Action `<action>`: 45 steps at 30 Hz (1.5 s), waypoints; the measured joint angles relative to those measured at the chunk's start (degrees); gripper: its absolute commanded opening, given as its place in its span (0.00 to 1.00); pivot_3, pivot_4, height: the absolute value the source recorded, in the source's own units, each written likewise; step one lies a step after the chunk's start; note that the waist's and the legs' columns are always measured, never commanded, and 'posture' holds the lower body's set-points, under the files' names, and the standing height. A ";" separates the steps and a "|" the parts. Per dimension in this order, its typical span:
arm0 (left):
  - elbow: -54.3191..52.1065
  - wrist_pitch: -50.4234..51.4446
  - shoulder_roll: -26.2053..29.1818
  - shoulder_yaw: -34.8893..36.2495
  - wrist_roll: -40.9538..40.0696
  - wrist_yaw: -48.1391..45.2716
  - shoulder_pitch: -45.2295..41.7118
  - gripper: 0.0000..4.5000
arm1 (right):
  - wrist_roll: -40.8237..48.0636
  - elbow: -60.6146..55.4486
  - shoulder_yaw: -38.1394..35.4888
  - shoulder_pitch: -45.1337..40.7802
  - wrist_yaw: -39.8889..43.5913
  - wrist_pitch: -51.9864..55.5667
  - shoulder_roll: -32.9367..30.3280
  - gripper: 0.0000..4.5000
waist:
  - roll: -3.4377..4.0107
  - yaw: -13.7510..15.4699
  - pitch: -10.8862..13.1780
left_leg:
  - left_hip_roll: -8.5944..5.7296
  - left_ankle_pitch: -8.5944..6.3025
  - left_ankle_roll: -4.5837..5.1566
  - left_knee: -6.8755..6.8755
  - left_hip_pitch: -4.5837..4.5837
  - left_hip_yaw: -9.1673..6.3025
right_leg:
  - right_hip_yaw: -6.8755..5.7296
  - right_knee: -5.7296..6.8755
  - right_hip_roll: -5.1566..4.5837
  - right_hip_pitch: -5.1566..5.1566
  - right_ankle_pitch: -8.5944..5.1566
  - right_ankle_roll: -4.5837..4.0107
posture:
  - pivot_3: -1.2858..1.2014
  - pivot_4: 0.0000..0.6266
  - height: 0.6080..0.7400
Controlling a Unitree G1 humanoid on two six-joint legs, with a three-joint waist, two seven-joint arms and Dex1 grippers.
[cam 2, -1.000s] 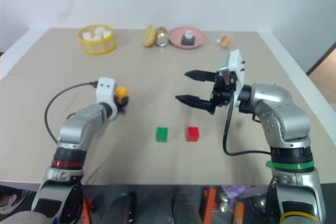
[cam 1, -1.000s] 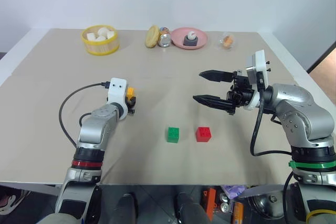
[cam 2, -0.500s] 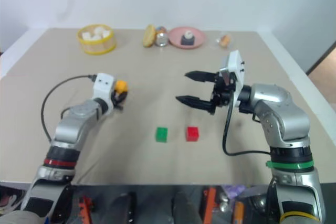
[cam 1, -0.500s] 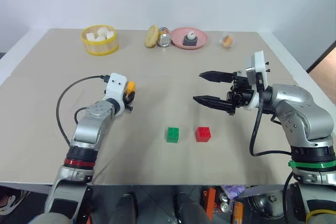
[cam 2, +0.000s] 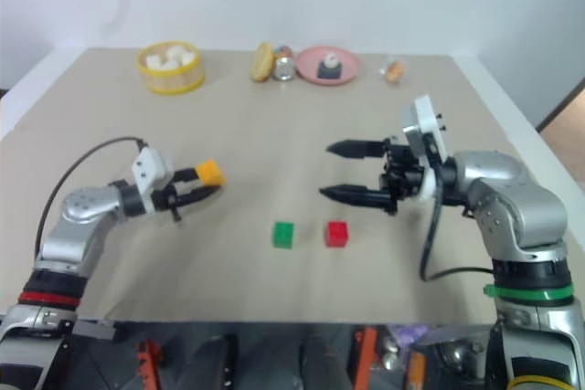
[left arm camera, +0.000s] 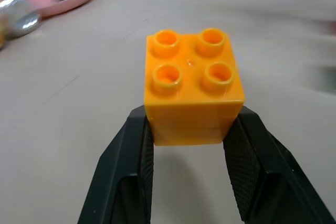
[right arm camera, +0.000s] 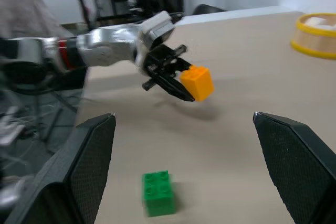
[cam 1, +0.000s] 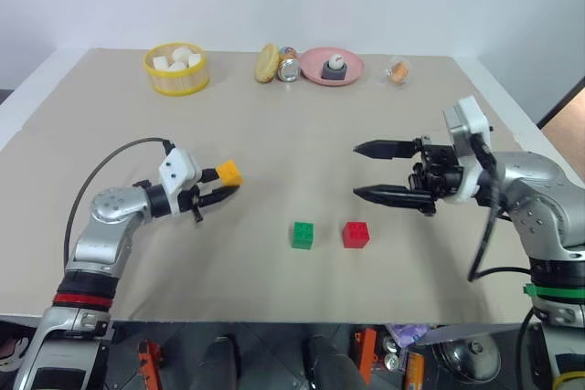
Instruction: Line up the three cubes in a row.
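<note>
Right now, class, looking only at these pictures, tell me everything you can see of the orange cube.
The orange cube is a small, glossy plastic toy brick with four round hollow studs on top. It is held clear of the table, studs up, clamped at its lower sides between the two black fingers of the left gripper. Nothing else touches it. It hangs to the left of the green cube and the red cube, which sit side by side on the table.

A tan-topped table is carrying everything: a green cube and a red cube are sitting side by side near its front edge, while a yellow basket, a pink plate and a few small items (too small to identify) are lining the far edge
</note>
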 measured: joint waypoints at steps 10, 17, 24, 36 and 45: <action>5.00 -8.23 -3.93 -6.76 2.07 -8.99 -1.48 0.29 | 0.67 -5.93 -1.74 7.46 -0.80 -0.14 -2.41 0.96 | -0.01 0.02 0.00 | 0.01 0.01 0.01 0.17 -0.01 0.01 | 0.00 0.01 0.00 0.01 0.09 0.00 | 0.52 0.24 1.00; 8.17 -10.49 -4.28 -8.01 2.71 -12.64 -3.76 0.29 | 0.76 -6.61 -3.49 9.90 -3.25 -0.17 -2.80 0.96 | -0.02 -0.06 0.00 | 0.03 0.01 0.01 0.10 0.00 0.02 | 0.00 0.01 0.03 -0.02 0.08 0.01 | 0.52 0.24 1.00; 11.45 -10.35 -1.86 -8.00 2.88 -16.12 -4.35 0.29 | 0.76 -6.74 -4.13 10.41 -4.19 -0.42 -2.97 0.96 | -0.02 -0.05 0.00 | 0.03 0.01 0.01 0.12 0.00 0.02 | 0.00 0.01 0.02 -0.01 0.08 0.01 | 0.52 0.24 1.00; 11.55 -9.90 -0.27 -7.43 2.48 -17.43 -3.67 0.29 | 0.48 -6.31 -3.53 8.63 -4.46 -1.41 -2.71 0.96 | -0.01 -0.05 0.00 | 0.05 0.01 0.01 0.11 0.00 0.02 | 0.00 0.01 0.03 -0.02 0.08 0.00 | 0.52 0.24 1.00; 11.57 -10.34 -1.53 -6.92 2.42 -16.52 -3.05 0.29 | -0.05 -5.80 -1.98 7.85 -4.40 -1.81 -2.62 0.96 | -0.01 0.07 0.00 | 0.04 0.01 0.01 0.12 0.00 0.02 | 0.00 0.01 0.01 0.01 0.07 0.01 | 0.52 0.24 1.00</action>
